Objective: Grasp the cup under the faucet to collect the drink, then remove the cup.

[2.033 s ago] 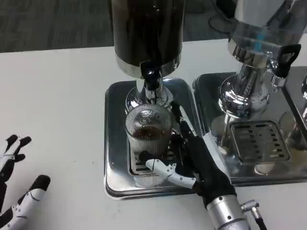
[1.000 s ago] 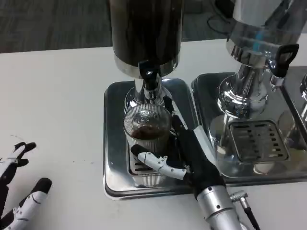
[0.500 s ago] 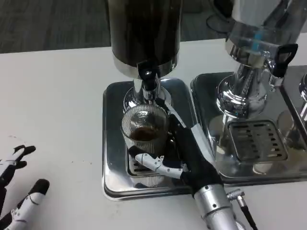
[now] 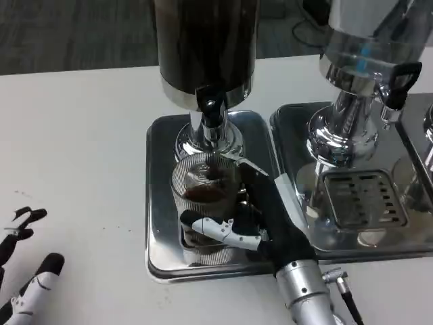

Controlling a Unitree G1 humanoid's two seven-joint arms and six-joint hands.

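The robot's right hand (image 4: 260,223) is closing around the ribbed glass cup (image 4: 205,196), still on the drip tray, under the black faucet (image 4: 212,112). The left hand (image 4: 24,277) lies open, holding nothing.

No legible text, labels, brand marks or numbers in my view: none on either drink dispenser (image 4: 206,51), the cup (image 4: 205,193), or the trays (image 4: 159,203).

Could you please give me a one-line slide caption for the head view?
Right hand closes on a ribbed glass cup of dark drink on the drip tray below the dispenser faucet; left hand rests nearby.
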